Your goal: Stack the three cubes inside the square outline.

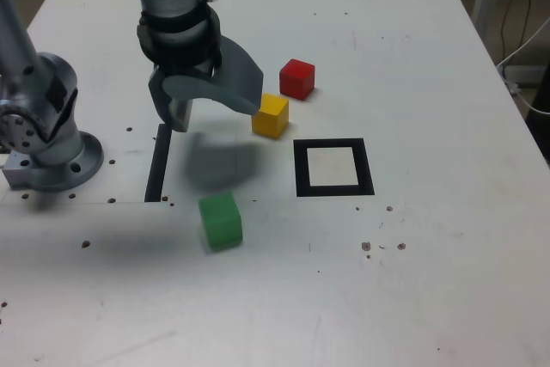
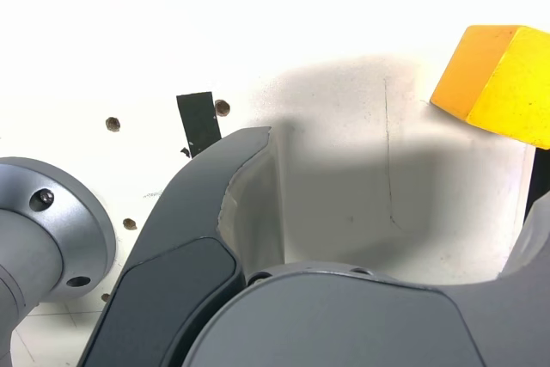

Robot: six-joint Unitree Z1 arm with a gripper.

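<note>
Sq. outline [image 1: 333, 188] lies flat on the tabletop [image 1: 447, 238], white centre bare, no cubes in it; in ext. view, yellow cube [image 1: 271, 116] sits just off its upper L, red cube [image 1: 297, 79] a bit farther up behind yellow, & green cube [image 1: 221, 222] is to its lower L, all three apart from it. Gripper [image 1: 210, 113] hangs above the table to the outline's L, jaws wide open w/ nothing held, & the straight blk strip [image 1: 159, 163] is farther L of the outline, near the arm base [image 1: 58, 165].
</note>
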